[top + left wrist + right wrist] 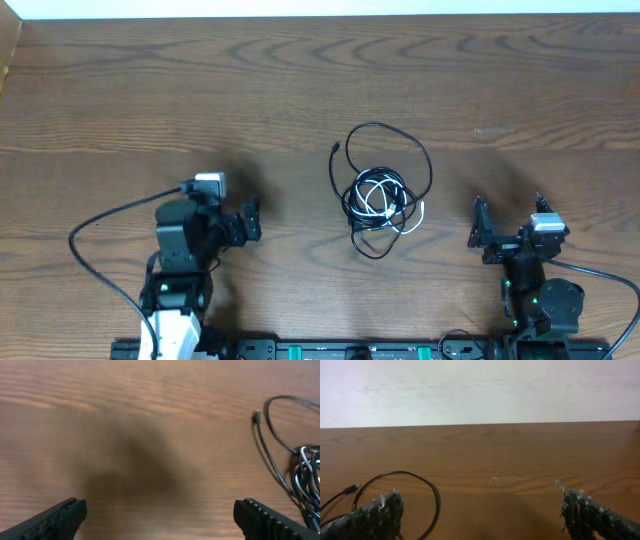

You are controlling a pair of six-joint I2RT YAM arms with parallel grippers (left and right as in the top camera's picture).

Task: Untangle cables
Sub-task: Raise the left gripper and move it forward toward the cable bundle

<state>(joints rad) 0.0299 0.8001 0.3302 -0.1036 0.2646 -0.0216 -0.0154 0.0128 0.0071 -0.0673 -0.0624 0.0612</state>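
Observation:
A tangle of thin black cables with a white strand (382, 198) lies on the wooden table, between the two arms. One black loop reaches up to a small plug end (335, 149). In the left wrist view the tangle (300, 467) is at the right edge. In the right wrist view a black loop (402, 491) lies at the lower left. My left gripper (250, 219) is open and empty, left of the tangle. My right gripper (508, 224) is open and empty, right of the tangle. Neither gripper touches the cables.
The wooden table (300, 90) extends far back to a white wall (480, 390). Thick black arm cables (95, 240) run beside the left arm base and another (600, 275) beside the right arm base.

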